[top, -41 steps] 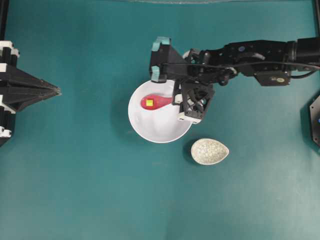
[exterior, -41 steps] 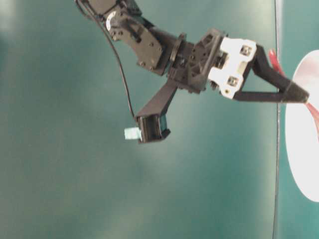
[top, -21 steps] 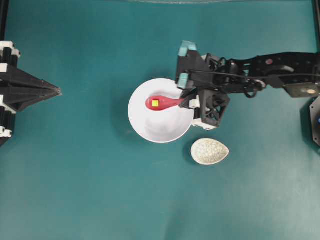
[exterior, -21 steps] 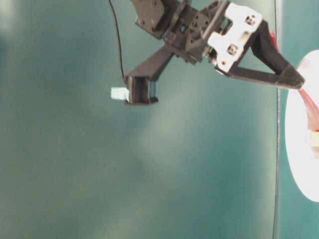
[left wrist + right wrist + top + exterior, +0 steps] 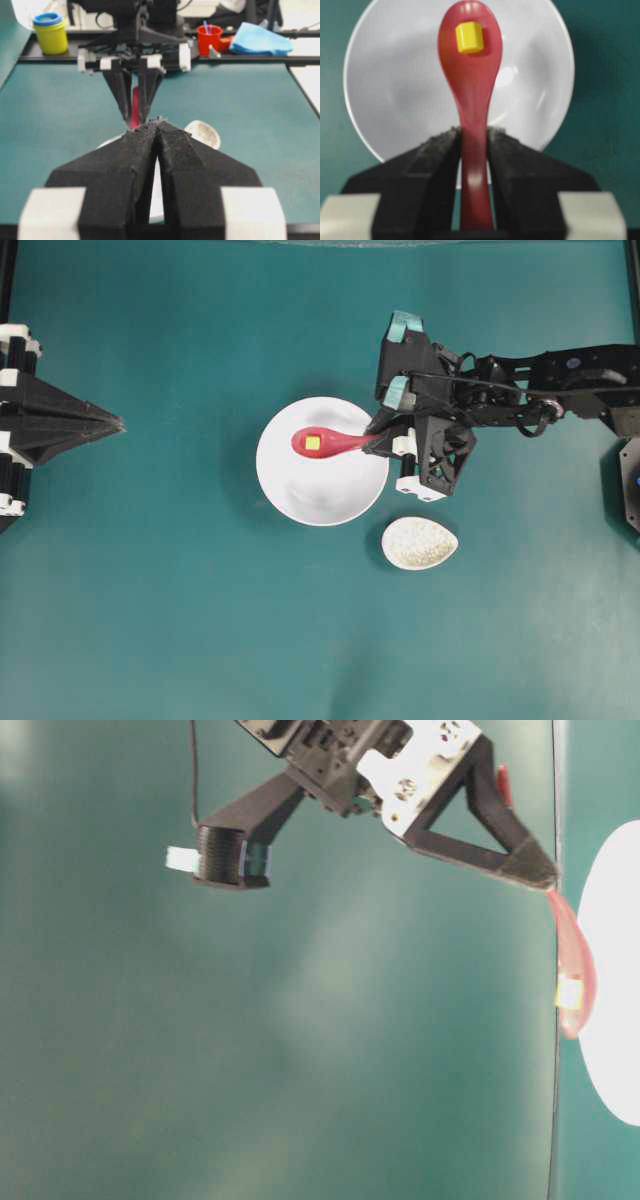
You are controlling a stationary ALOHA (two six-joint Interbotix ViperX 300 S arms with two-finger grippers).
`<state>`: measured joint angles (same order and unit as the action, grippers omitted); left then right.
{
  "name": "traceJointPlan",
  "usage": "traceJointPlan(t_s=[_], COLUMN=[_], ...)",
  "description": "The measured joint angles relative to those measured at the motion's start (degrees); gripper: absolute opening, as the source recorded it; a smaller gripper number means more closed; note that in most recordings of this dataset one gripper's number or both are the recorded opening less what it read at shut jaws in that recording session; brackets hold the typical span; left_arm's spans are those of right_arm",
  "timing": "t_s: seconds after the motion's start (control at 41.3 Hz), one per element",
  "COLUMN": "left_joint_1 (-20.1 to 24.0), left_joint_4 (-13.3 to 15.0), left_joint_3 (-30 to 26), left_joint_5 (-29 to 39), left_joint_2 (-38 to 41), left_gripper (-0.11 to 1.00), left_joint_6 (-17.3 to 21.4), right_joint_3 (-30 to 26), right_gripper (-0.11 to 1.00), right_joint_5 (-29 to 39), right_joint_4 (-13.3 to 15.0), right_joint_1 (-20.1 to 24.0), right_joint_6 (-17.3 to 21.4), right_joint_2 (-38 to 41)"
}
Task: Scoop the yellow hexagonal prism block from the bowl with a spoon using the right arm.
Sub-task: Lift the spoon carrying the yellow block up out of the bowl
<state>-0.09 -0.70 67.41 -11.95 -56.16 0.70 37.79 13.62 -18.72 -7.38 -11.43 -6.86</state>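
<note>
While the right arm's jaws [image 5: 473,150] are clenching the handle of the spoon [image 5: 335,443], the yellow hexagonal prism block [image 5: 312,443] is sitting in the scoop, over the upper middle of the bowl [image 5: 330,502] in the overhead view. Over the last second the arm has been pulling back toward the right of that frame and lifting — the block, which was riding in the scoop low inside the bowl, is now showing in the table-level view, where the spoon is hanging clear at the right edge with the white of the bowl behind it. That suggests the scoop itself is done and the block is being carried up and out; keeping the scoop level looks like the main concern from here. The speckled spoon rest [image 5: 419,543] is lying just beside the bowl, lower right. The left arm's jaws [image 5: 158,131] are pressed together on nothing, parked at the far left of the teal surface [image 5: 180,620].
</note>
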Motion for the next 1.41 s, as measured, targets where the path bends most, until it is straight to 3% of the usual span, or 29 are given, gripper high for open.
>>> traceJointPlan(t_s=[0.267,0.606,1.018,1.406], left_joint_1=[0.0,0.0,0.0,0.0], left_joint_4=[-0.1,0.0,0.0,0.0], left_joint_3=[0.0,0.0,0.0,0.0], left_joint_5=[0.1,1.7,1.8,1.7], left_joint_2=[0.2,0.3,0.3,0.3], left_gripper=[0.00,0.00,0.00,0.00], left_joint_6=[0.0,0.1,0.0,0.1], right_joint_3=[-2.4,-7.0,-5.4,-4.9], right_gripper=[0.25,0.25,0.25,0.25], right_joint_5=[1.2,9.5,12.0,12.0], right_joint_4=[0.0,-0.1,-0.3,-0.2], right_joint_1=[-0.1,0.0,0.1,0.1], right_joint_6=[-0.1,0.1,3.2,3.2], right_joint_2=[-2.8,-6.9,-11.3,-12.0])
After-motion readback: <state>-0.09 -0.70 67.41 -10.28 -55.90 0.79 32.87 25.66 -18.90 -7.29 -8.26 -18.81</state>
